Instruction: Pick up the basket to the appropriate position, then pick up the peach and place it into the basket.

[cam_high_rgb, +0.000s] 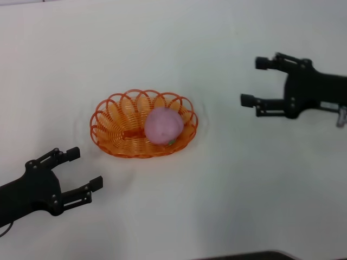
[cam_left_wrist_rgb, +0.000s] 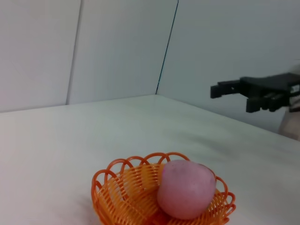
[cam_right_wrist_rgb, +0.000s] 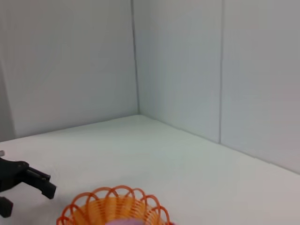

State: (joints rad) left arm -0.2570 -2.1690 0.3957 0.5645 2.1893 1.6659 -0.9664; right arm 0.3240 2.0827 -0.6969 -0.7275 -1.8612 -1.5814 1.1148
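Since the peach (cam_high_rgb: 163,125) lies inside the basket (cam_high_rgb: 108,122), both the left tool (cam_high_rgb: 87,169) and right tool (cam_high_rgb: 252,81), spread and empty, should retreat without bumping the rim.

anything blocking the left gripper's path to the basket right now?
Nothing visible. Bare table lies between the open left gripper and the basket. The peach already sits inside it; the right gripper is off to the other side.

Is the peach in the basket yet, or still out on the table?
In. The peach sits inside the basket, toward its right side; both the left gripper and right gripper are open and clear.
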